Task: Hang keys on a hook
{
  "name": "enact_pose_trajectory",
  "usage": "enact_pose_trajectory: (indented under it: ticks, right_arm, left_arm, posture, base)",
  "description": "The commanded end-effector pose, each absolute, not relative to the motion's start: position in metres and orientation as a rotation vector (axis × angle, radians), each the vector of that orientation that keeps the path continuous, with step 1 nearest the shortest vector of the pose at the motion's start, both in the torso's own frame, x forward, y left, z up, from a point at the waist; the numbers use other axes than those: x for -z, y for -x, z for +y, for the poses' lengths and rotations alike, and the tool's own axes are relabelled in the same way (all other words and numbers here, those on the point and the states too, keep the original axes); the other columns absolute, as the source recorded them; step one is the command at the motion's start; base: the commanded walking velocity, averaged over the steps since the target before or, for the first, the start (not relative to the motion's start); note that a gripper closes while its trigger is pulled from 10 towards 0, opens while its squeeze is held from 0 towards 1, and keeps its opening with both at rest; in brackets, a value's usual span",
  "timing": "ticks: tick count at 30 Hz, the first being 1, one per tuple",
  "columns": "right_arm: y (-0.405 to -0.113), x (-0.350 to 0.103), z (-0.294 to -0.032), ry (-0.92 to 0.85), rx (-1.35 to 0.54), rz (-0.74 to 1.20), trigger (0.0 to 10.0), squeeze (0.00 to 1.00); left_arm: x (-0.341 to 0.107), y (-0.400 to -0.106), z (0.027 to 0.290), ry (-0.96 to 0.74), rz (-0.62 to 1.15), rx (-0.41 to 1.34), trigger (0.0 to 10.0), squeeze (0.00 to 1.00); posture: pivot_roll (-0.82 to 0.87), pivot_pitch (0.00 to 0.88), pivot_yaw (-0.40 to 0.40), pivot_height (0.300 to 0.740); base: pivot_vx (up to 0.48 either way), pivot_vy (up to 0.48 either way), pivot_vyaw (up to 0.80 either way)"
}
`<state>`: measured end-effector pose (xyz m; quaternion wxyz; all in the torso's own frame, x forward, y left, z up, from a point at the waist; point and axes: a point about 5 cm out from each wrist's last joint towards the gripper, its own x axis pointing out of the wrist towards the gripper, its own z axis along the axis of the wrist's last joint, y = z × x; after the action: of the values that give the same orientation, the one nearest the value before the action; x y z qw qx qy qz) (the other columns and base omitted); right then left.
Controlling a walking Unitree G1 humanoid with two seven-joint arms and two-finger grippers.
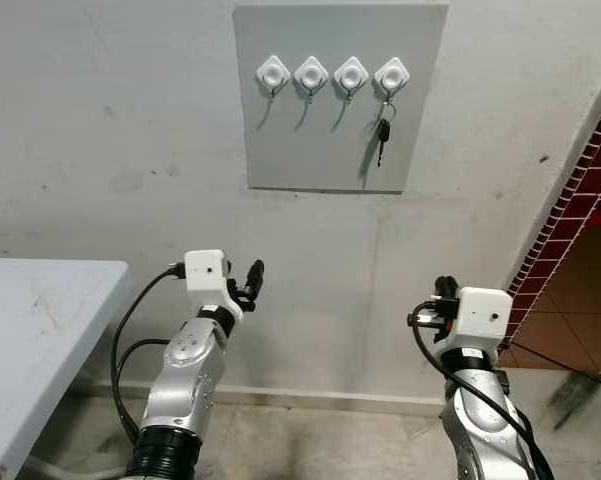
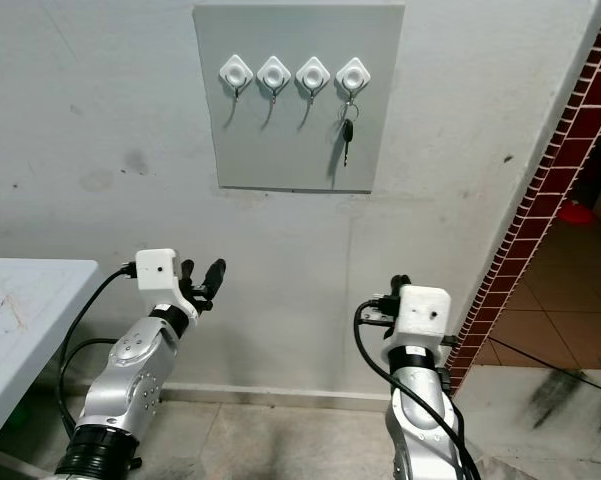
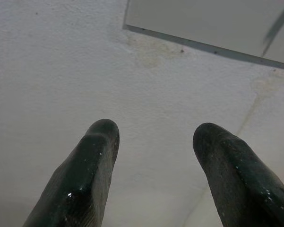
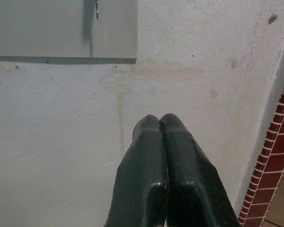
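Grey board [image 1: 340,100] fixed to the wall, four white hooks in a row. Keys [image 1: 382,135] hang from the rightmost hook [image 1: 391,74]; ring looped on it, black-headed key dangling free below. The other three hooks are bare.

Left gripper [image 1: 252,282] is raised low before the wall, well below the board; its fingers [image 3: 85,175] stand apart with a clear gap, holding nothing. Right gripper [image 4: 159,124] is also low, well below and a little right of the keys; its fingers [image 4: 179,165] are pressed together tip to tip, nothing between them. Neither is near the hooks.

White counter [image 1: 30,330] at the left edge. Red brick wall [image 1: 570,220] at the right, tiled floor beyond.

Judgement: the hanging itself looks done, since the keys are borne by the hook alone and both grippers are empty and apart from them. Step in hand is the end of the task, arms low and clear. Next move calls for little: keep the arms away from the board so nothing knocks the keys, and check that the ring sits fully on the hook.
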<state>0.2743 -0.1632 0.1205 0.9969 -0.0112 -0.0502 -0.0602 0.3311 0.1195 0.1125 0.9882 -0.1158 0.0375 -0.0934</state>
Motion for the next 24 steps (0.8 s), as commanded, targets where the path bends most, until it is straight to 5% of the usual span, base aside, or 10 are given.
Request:
enact_pose_trajectory:
  ticks: [1, 11, 24]
  right_arm:
    - [-0.276, -0.124, -0.163, 0.025, 0.114, -0.112, 10.0, 0.0]
    - [-0.27, -0.136, -0.165, -0.016, 0.09, -0.204, 10.0, 0.0]
    - [-0.264, -0.136, -0.167, -0.028, 0.081, -0.219, 10.0, 0.0]
  left_arm:
    - [-0.114, -0.332, 0.121, 0.225, 0.077, 0.192, 10.0, 0.0]
    - [-0.125, -0.328, 0.119, 0.195, 0.008, 0.252, 10.0, 0.0]
    - [-0.126, -0.321, 0.123, 0.176, -0.009, 0.287, 10.0, 0.0]
  posture:
    - [-0.05, 0.0, 0.029, 0.74]
    - [-0.05, 0.0, 0.029, 0.74]
    - [-0.05, 0.0, 0.03, 0.74]
  base:
    - [0.0, 0.0, 0.0]
    - [0.128, 0.0, 0.0]
    - [0.384, 0.0, 0.0]
